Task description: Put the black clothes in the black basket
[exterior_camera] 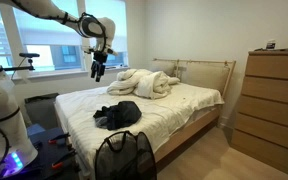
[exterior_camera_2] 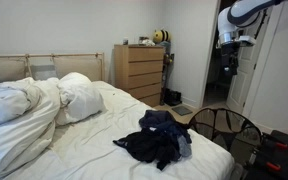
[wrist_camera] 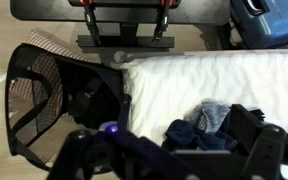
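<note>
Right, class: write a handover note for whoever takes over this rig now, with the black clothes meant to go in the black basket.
End effector: open, empty, raised well above the clothes.
Black clothes: heaped on the bed near its foot, not yet grasped.
Black basket: on the floor at the foot of the bed, beside the pile.
Done: nothing yet.
Left: descend, grasp the clothes, carry them over the basket, release.
</note>
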You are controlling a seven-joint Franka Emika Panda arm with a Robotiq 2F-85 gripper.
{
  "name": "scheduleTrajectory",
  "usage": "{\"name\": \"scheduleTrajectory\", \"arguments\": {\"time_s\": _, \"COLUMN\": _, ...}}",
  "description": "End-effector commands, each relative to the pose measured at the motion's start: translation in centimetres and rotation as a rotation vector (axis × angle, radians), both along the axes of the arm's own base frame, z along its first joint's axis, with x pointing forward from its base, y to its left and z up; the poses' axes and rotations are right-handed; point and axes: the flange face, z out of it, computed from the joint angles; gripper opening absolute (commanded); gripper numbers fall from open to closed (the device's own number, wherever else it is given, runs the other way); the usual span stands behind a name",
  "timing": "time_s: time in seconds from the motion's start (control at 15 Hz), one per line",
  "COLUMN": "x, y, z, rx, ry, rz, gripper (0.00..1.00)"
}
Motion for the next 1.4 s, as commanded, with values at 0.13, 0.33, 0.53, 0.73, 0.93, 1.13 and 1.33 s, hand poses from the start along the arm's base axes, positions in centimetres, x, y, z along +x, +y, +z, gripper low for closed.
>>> {"name": "scheduleTrajectory", "arguments": {"time_s": 0.13, "x": 0.0, "y": 0.0, "z": 0.0, "rx": 0.000, "ry": 0.000, "rz": 0.000, "gripper": 1.00}}
{"name": "scheduleTrajectory", "arguments": {"time_s": 0.33, "x": 0.0, "y": 0.0, "z": 0.0, "rx": 0.000, "ry": 0.000, "rz": 0.000, "gripper": 1.00}}
{"name": "scheduleTrajectory", "arguments": {"time_s": 0.53, "x": 3.8, "y": 2.8, "z": -3.0, "rx": -0.002, "ry": 0.039, "rz": 0.080, "gripper": 1.00}}
{"name": "scheduleTrajectory", "arguments": {"time_s": 0.73, "x": 4.0, "y": 4.2, "z": -3.5, "rx": 0.005, "ry": 0.097, "rz": 0.197, "gripper": 1.00}}
{"name": "scheduleTrajectory", "arguments": {"time_s": 0.93, "x": 6.7, "y": 7.7, "z": -6.8, "rx": 0.023, "ry": 0.157, "rz": 0.273, "gripper": 1.00}}
{"name": "scheduleTrajectory", "arguments": {"time_s": 1.13, "x": 9.2, "y": 10.6, "z": -10.1, "rx": 0.027, "ry": 0.187, "rz": 0.336, "gripper": 1.00}}
{"name": "scheduleTrajectory", "arguments": {"time_s": 1.33, "x": 5.0, "y": 10.8, "z": -10.4, "rx": 0.016, "ry": 0.197, "rz": 0.441, "gripper": 1.00}}
